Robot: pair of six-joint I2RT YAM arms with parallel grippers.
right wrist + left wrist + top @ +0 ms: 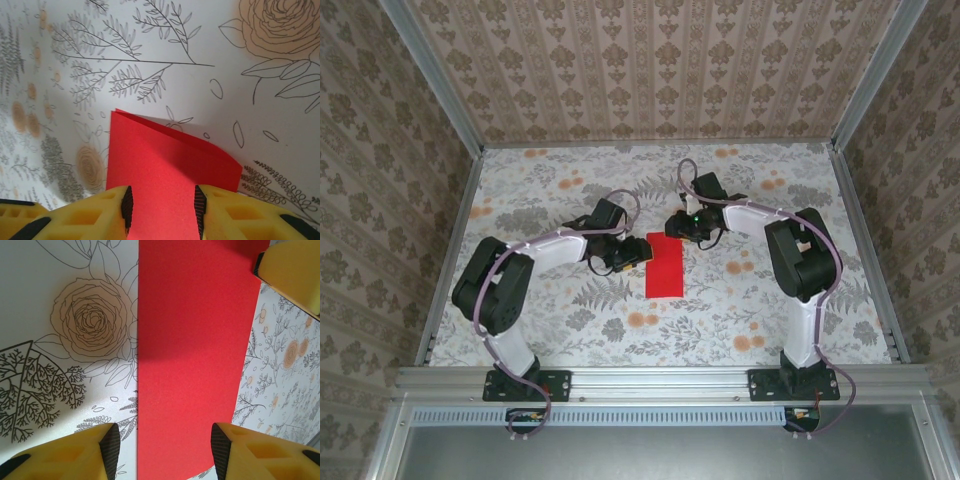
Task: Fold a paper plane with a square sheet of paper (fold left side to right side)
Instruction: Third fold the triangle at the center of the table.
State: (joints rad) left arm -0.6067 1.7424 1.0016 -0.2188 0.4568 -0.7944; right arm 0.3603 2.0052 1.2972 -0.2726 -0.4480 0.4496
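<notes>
Both jaws stand apart, pinching nothing: left gripper (165, 447) and right gripper (162, 206) each straddle the square sheet of paper (665, 267), which lies folded at the centre of the top view. The left-to-right fold looks made, and next the gaping layers need pressing flat.
</notes>
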